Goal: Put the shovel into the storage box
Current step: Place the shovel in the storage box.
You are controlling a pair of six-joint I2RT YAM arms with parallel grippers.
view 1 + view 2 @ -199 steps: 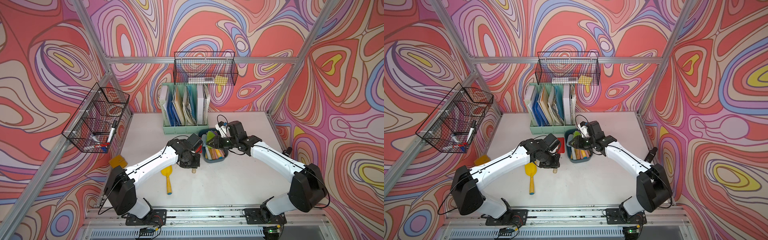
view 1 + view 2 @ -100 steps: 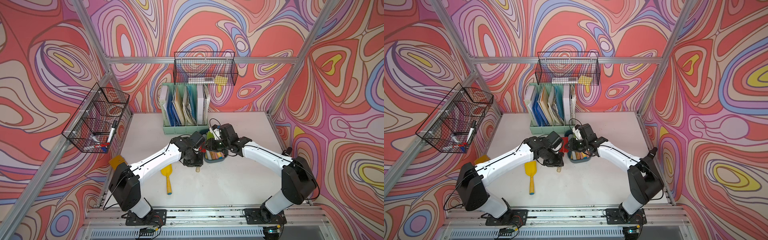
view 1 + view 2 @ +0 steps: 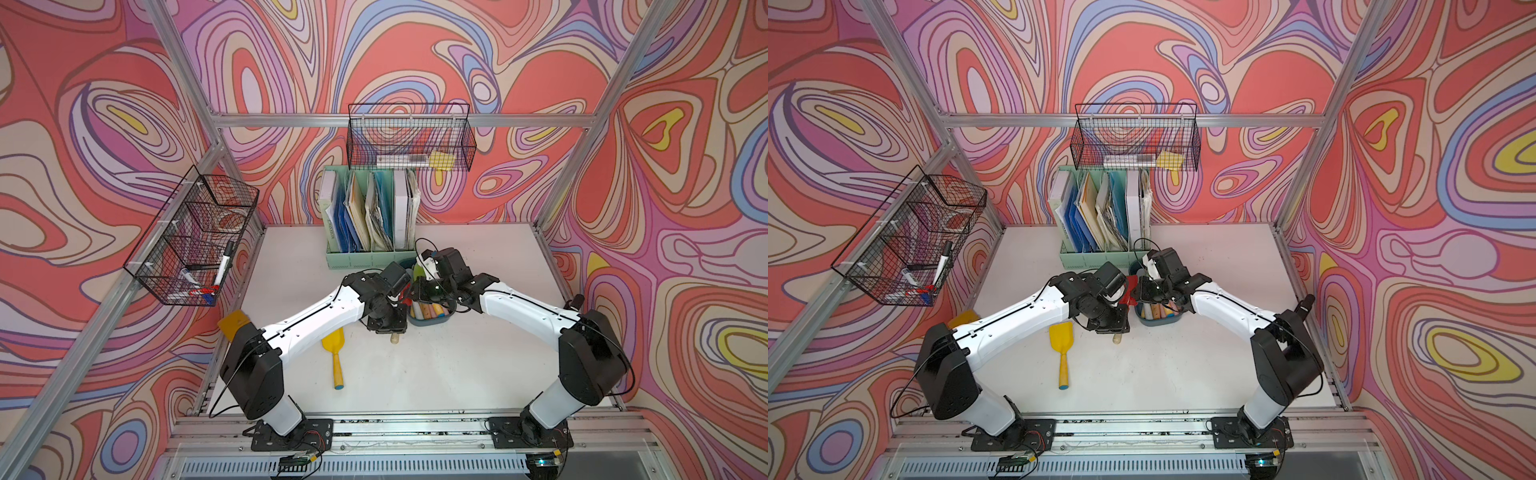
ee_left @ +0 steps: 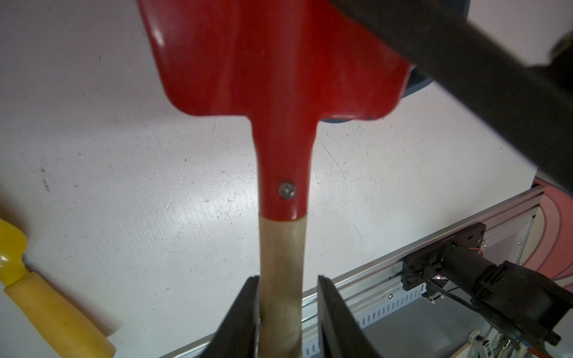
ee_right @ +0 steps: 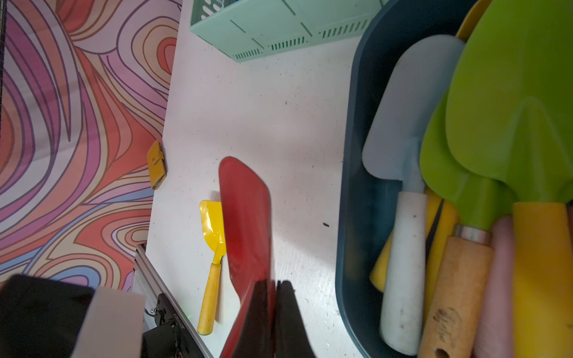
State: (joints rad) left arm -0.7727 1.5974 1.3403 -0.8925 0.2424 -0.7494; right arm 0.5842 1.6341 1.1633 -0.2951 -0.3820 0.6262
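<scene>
A red shovel [image 4: 279,77] with a pale wooden handle hangs above the table, just left of the storage box [image 3: 432,321]. My right gripper [image 5: 274,283] is shut on the edge of its red blade [image 5: 245,217]. My left gripper [image 4: 288,279] is open around the handle, with a gap showing on one side. In a top view the handle's end [image 3: 394,338] sticks out below the left gripper. The dark teal storage box [image 5: 353,186] holds several shovels: green, grey-blue and yellow ones.
A yellow shovel [image 3: 336,353] lies on the table under the left arm. A mint-green file holder [image 3: 370,257] stands behind the box. Black wire baskets [image 3: 409,141] hang on the back and left walls. A yellow wallet [image 3: 235,322] lies at the left edge.
My right gripper has moved left to the red blade and shut on it. My left jaws have spread apart around the handle.
</scene>
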